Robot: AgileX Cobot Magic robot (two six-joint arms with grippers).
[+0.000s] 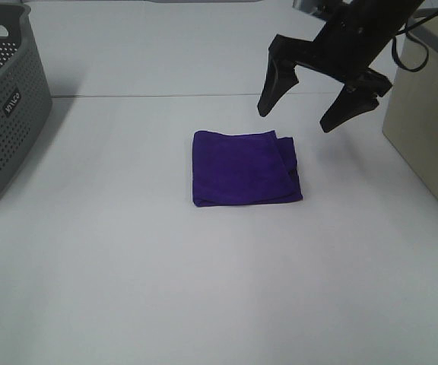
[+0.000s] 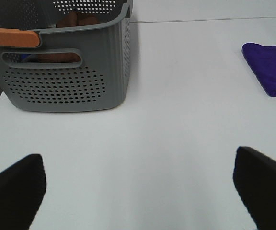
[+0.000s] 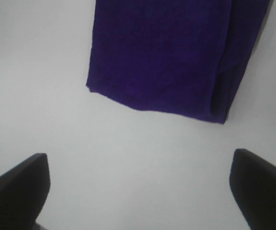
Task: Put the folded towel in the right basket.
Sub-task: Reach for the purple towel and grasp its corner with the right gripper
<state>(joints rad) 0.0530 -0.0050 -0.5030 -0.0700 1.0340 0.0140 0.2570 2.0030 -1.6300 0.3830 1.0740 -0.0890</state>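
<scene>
The folded towel (image 1: 243,169) lies flat on the counter (image 1: 204,289), below and a little ahead of the right gripper (image 1: 295,120), which hangs over it with jaws spread wide and nothing between them. The towel is near-square, its slightly longer side running roughly along the line between the two fingertips. The left gripper (image 2: 138,191), likewise spread and empty, is well apart from the towel, so the right arm looks the nearer.

I count one folded towel (image 1: 243,168), two baskets, a grey basket (image 1: 6,106) and a beige basket (image 1: 426,114), and two tools: left tool (image 2: 138,191), right tool (image 1: 295,120).
</scene>
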